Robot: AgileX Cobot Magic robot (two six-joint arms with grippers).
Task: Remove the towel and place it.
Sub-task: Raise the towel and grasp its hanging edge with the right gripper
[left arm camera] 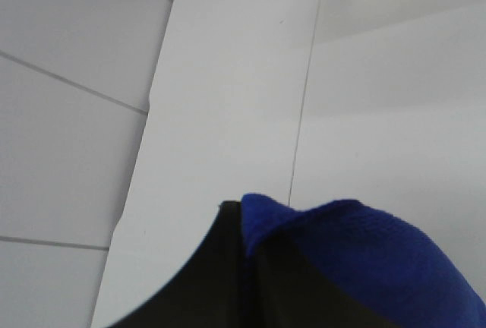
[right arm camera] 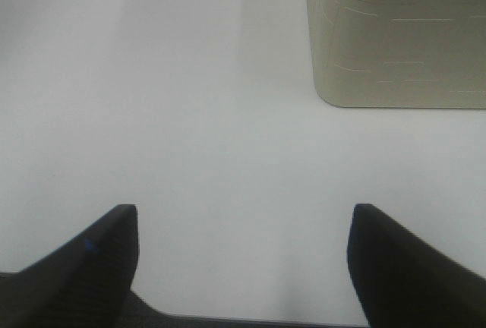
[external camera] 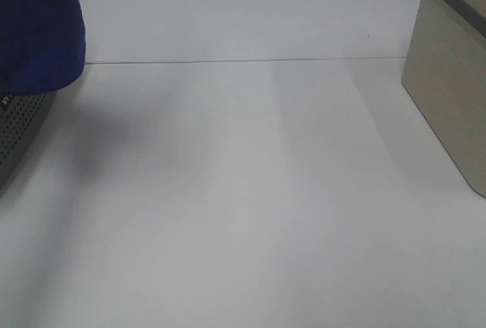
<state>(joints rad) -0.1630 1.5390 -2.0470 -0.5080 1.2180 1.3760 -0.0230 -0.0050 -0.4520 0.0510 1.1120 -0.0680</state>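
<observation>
item: towel, royal-blue plush cloth, bunched and hanging.
location: far across the desk from the beige bin, over a grey perforated basket; whether its lower hem touches the basket rim cannot be told.
left claw: closed tight, with a fold of the towel pinched in it; the cloth bulges out over the black fingers.
reason for hold: judged to be a lift by one gathered fold, so the rest of the cloth hangs free and comes clear of the basket.
right claw: spread wide, holding nothing, hovering over bare desk just short of the beige bin's near wall.
reason for pose: judged to be waiting, ready to take a hanging edge or help spread the cloth.
edges: a seam crosses the desk level with the bin's far part; the bin's rounded corner faces the open middle.
open room: the broad stretch of desk from the bin toward the basket shows nothing on it and looks the likely place to lay the towel.
caution: a long cloth may drag on the basket rim.
</observation>
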